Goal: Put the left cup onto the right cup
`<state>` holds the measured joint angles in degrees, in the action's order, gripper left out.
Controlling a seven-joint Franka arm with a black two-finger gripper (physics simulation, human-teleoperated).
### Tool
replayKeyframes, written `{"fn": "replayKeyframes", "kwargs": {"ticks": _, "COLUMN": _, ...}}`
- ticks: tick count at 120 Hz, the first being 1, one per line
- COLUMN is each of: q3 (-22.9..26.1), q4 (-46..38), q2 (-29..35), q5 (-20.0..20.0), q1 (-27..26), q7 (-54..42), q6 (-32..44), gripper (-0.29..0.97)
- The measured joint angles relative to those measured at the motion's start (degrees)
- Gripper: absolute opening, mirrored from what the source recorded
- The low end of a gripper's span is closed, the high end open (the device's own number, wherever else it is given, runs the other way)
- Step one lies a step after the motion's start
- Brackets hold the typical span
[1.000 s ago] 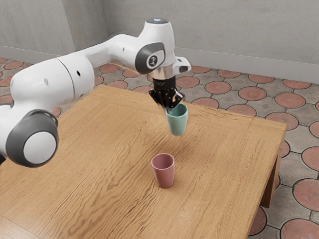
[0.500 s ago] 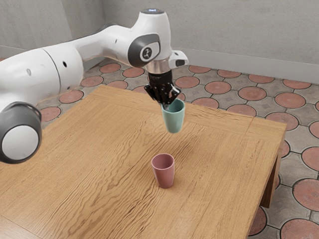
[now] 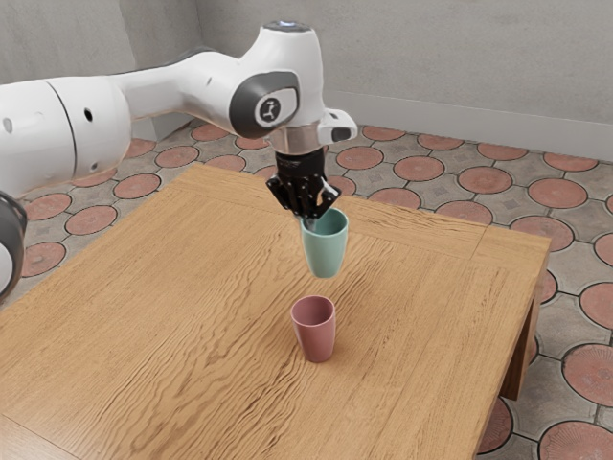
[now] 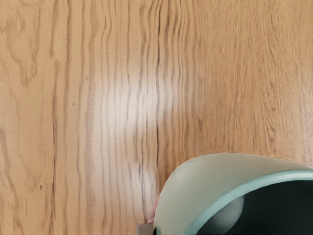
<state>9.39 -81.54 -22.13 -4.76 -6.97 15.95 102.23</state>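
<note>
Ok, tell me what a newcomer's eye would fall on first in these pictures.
First, the teal cup hanging in mid-air, pinched at its rim by the black gripper of the big white arm that reaches in from the exterior view's left. Next, the pink cup standing upright on the wooden table, below the teal one in that view and not touching it.

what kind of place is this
Likely a plain indoor room, rendered in a simulator: a wooden table, a floor of round terracotta tiles, and a bare grey wall behind.
</note>
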Motion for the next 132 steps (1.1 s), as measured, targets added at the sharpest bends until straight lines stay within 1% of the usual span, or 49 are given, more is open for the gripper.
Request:
{"fn": "replayKeyframes", "kwargs": {"ticks": 30, "q3": 0.1, "q4": -6.8, "q2": 4.5, "q5": 1.2, "q1": 0.1, "q7": 1.4, "q6": 2.2, "gripper": -0.11}}
{"fn": "replayKeyframes", "kwargs": {"ticks": 67, "q3": 0.1, "q4": -14.2, "q2": 10.6, "q5": 1.5, "q1": 0.0, "q7": 3.4, "q6": 4.2, "gripper": -0.11}}
{"fn": "replayKeyframes", "kwargs": {"ticks": 108, "q3": 0.1, "q4": -15.6, "q2": 10.8, "q5": 1.8, "q1": 0.1, "q7": 5.1, "q6": 6.3, "gripper": -0.11}}
{"fn": "replayKeyframes", "kwargs": {"ticks": 132, "q3": 0.1, "q4": -17.8, "q2": 10.6, "q5": 2.0, "q1": 0.3, "q7": 5.8, "q6": 7.8, "gripper": -0.11}}
